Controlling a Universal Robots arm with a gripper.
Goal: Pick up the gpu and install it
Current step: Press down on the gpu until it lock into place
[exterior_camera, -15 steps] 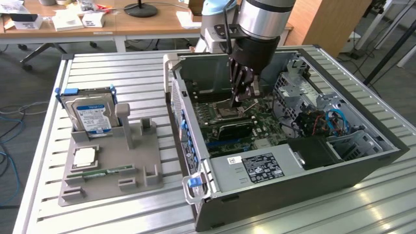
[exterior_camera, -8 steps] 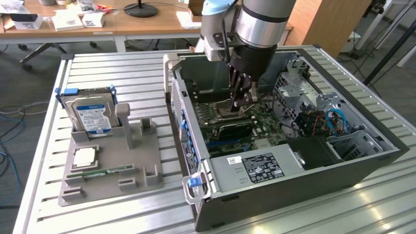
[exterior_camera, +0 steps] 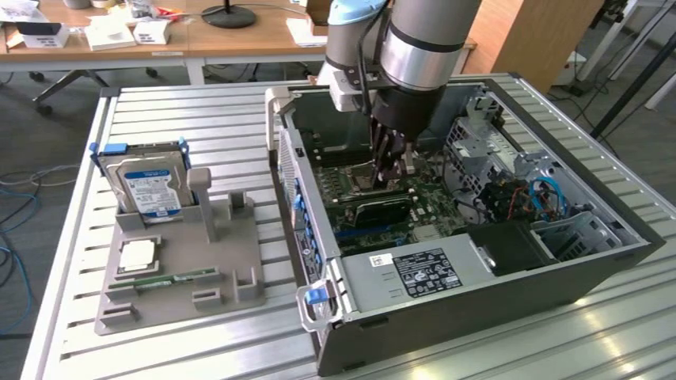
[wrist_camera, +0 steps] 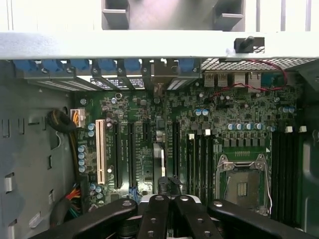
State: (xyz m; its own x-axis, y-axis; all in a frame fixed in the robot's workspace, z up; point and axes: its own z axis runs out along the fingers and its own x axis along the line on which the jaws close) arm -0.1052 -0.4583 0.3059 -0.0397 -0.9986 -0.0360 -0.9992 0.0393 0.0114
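My gripper (exterior_camera: 400, 168) reaches down into the open computer case (exterior_camera: 317, 332), over the green motherboard (exterior_camera: 423, 202). In the wrist view its black fingers (wrist_camera: 157, 214) meet at the gripper's tip (wrist_camera: 169, 191), shut. The gpu (wrist_camera: 158, 159) shows edge-on as a thin grey strip. It runs from the fingertips toward the case's rear slot openings, where its metal bracket end (wrist_camera: 158, 82) sits. It stands upright in line with the black expansion slots. I cannot tell whether its edge is down in a slot.
On the exterior view's left a grey fixture (exterior_camera: 180, 261) holds a hard drive (exterior_camera: 153, 186), a processor chip (exterior_camera: 138, 255) and a memory stick (exterior_camera: 169, 279). Inside the case are the processor socket (wrist_camera: 242, 185), a white slot (wrist_camera: 101, 152), cables (exterior_camera: 528, 194) and the power supply (exterior_camera: 417, 273).
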